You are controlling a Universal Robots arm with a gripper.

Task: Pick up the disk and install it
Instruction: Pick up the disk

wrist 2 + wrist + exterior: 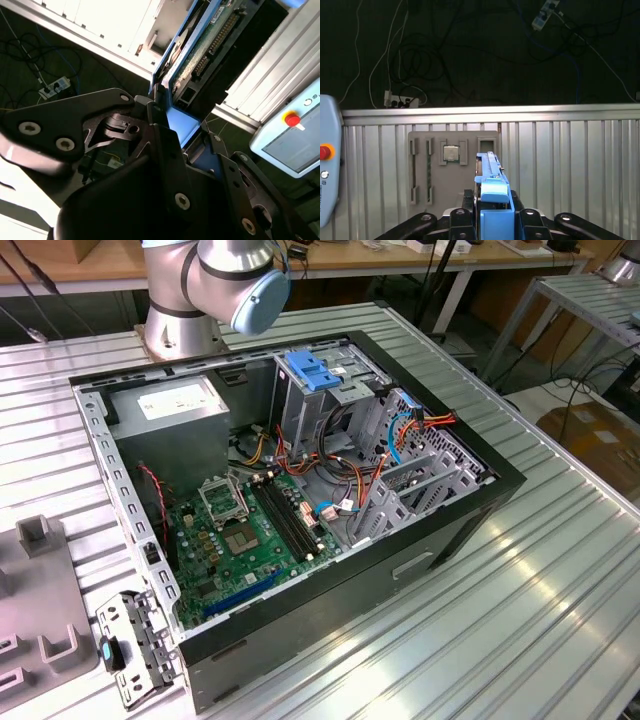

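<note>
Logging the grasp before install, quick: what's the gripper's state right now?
Gripper: closed, its fingers clamping the rectangular disk with blue plastic side rails.

The exterior view looks steeply down on the open black metal computer case. Both wrist views peer closely along the blue-railed dark disk. The first wrist view and the exterior view share the flat grey fixture plate beside that case.

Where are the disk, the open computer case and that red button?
disk (492,187), first wrist view, its blue side rail.
computer case (300,625), exterior view, its black outer wall.
red button (291,119), second wrist view, its cap.
</note>
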